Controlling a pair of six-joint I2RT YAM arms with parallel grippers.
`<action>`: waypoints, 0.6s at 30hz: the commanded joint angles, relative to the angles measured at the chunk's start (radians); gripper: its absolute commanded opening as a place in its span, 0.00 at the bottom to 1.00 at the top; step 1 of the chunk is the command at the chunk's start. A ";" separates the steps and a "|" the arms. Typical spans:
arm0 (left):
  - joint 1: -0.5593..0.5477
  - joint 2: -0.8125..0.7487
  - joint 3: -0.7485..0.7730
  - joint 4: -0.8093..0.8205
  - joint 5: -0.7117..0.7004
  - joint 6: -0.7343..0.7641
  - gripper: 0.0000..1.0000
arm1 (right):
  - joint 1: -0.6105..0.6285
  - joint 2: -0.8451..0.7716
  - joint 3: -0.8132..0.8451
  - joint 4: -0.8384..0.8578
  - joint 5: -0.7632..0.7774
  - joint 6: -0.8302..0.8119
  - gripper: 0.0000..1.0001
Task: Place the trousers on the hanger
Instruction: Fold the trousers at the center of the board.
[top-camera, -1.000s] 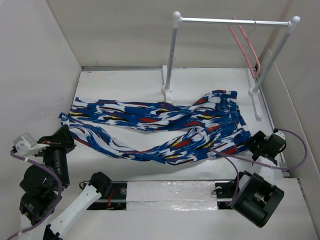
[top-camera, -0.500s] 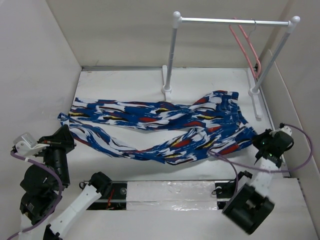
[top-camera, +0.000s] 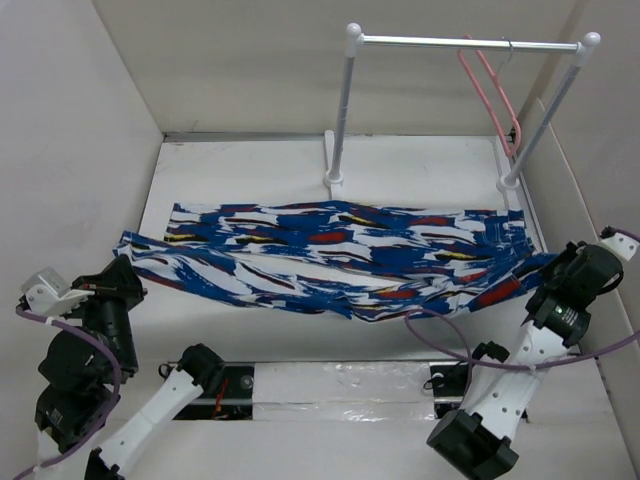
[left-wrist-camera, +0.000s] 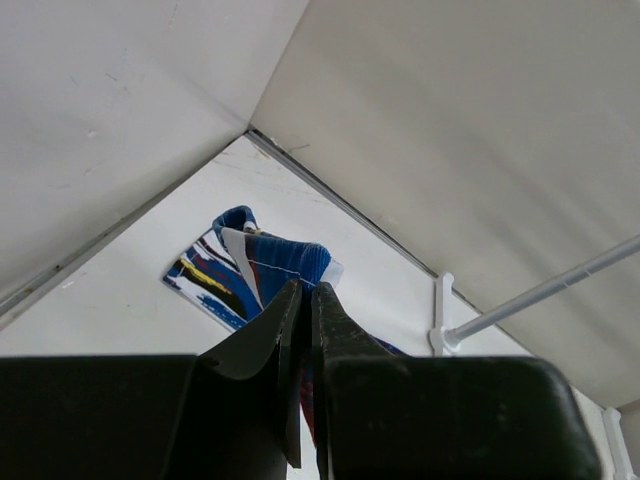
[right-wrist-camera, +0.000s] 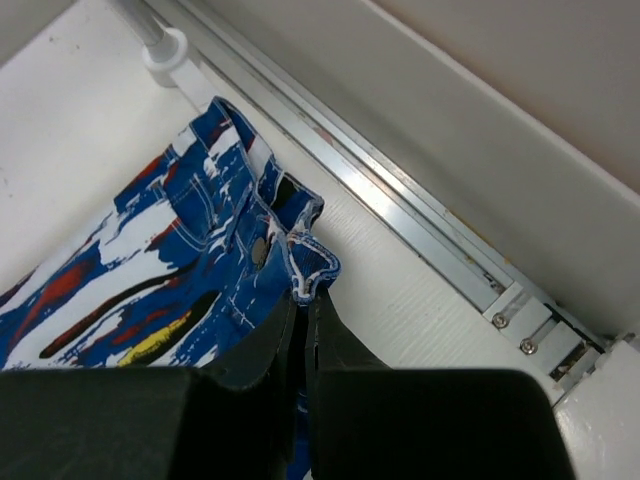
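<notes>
The trousers (top-camera: 330, 255), royal blue with white, red, black and yellow splashes, are stretched left to right across the table. My left gripper (top-camera: 127, 275) is shut on the leg end (left-wrist-camera: 285, 262) at the left. My right gripper (top-camera: 553, 272) is shut on the waistband (right-wrist-camera: 305, 262) at the right, where a button and belt loops show. The pink hanger (top-camera: 490, 92) hangs by its metal hook from the silver rail at the back right, apart from both grippers.
A rack with white posts (top-camera: 343, 95) and a silver rail (top-camera: 470, 43) stands at the back right. White walls close in on the left, back and right. An aluminium track (right-wrist-camera: 400, 215) runs along the right wall, close to the waistband.
My right gripper has shut on the waistband and pulled it right and up. The crumpled trousers are now drawn out flat between the two grippers. The left gripper has stayed put.
</notes>
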 joint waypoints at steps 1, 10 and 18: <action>0.003 0.032 0.027 0.012 -0.033 0.001 0.00 | -0.009 -0.030 -0.015 0.081 0.041 -0.018 0.00; -0.006 0.302 -0.095 0.028 -0.002 -0.205 0.00 | -0.009 0.211 -0.031 0.315 -0.106 0.054 0.00; 0.014 0.519 -0.039 -0.057 -0.247 -0.306 0.00 | 0.040 0.430 -0.042 0.514 -0.212 0.150 0.00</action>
